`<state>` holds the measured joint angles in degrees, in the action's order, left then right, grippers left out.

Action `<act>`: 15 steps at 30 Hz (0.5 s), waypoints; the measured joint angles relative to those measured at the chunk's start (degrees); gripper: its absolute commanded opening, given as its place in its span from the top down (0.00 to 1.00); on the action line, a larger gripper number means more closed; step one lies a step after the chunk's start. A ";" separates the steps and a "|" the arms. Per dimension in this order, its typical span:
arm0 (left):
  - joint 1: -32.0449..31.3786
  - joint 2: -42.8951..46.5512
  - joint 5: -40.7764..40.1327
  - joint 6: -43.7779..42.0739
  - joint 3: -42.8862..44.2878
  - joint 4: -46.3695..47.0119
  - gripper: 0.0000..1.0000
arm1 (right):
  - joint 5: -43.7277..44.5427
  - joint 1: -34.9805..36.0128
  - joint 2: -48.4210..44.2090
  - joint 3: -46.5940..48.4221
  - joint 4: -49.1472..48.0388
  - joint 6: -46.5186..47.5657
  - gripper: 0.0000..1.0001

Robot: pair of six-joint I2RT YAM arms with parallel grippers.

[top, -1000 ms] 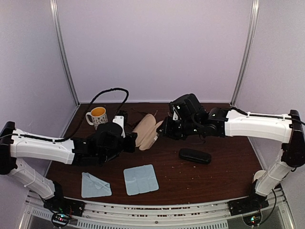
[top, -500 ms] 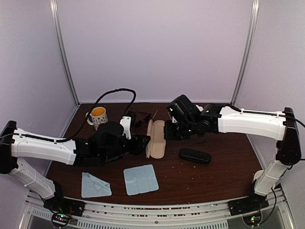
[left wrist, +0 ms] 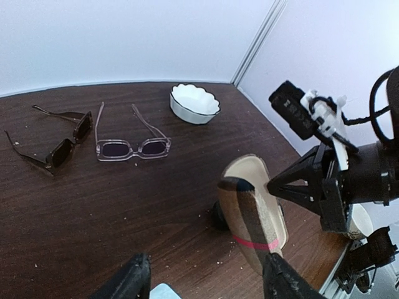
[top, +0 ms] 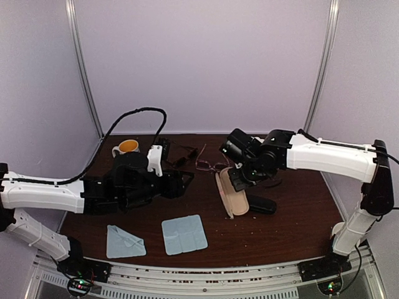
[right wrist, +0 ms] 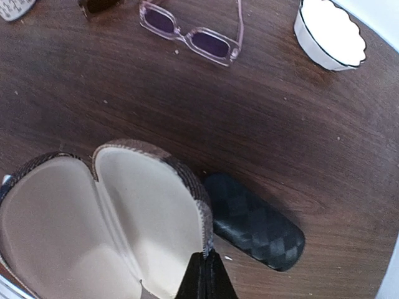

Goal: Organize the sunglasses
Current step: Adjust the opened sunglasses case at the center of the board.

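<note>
The dark sunglasses (left wrist: 59, 143) (top: 181, 156) and the pink-framed sunglasses (left wrist: 132, 146) (right wrist: 193, 38) (top: 209, 163) lie unfolded side by side at the back of the table. My right gripper (right wrist: 206, 274) (top: 235, 182) is shut on the rim of the open tan striped case (right wrist: 106, 212) (left wrist: 252, 212) (top: 232, 198), which stands tilted with its cream lining showing. My left gripper (left wrist: 206, 286) (top: 182, 180) is open to the left of that case, with nothing between its fingers. Neither gripper touches the sunglasses.
A shut black case (right wrist: 252, 221) (top: 259, 204) lies right beside the tan case. A white scalloped bowl (left wrist: 194, 103) (right wrist: 329, 32) stands at the back right and a mug (top: 128, 146) at the back left. Two blue cloths (top: 124, 242) (top: 184, 233) lie near the front edge.
My left gripper has opened, let go of the tan case and risen a little. The right arm has carried the case nearer and rightwards, next to the black case.
</note>
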<state>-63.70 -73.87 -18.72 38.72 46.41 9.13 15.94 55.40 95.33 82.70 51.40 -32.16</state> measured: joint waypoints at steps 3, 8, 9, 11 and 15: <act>0.00 2.23 -0.66 -0.20 -0.52 -0.87 0.35 | 1.99 0.33 -0.17 -0.13 5.03 3.50 1.00; 0.00 4.39 -1.22 -0.20 -3.58 -2.14 0.35 | 5.75 2.12 -0.20 -0.24 11.78 7.85 1.00; 0.00 4.46 -1.27 -0.15 -4.17 -2.45 0.35 | 6.84 2.95 0.07 -0.22 13.14 8.66 1.00; 0.00 4.46 -1.44 0.02 -5.49 -3.23 0.35 | 8.90 4.63 1.46 -0.13 15.37 9.84 1.00; 0.00 4.44 -1.49 0.66 -7.26 -4.07 0.35 | 13.60 7.26 8.26 0.74 19.10 10.58 1.00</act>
<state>-63.70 -69.43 -20.21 39.38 39.16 5.06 29.54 62.65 103.59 83.44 70.50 -21.58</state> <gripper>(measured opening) 0.648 0.008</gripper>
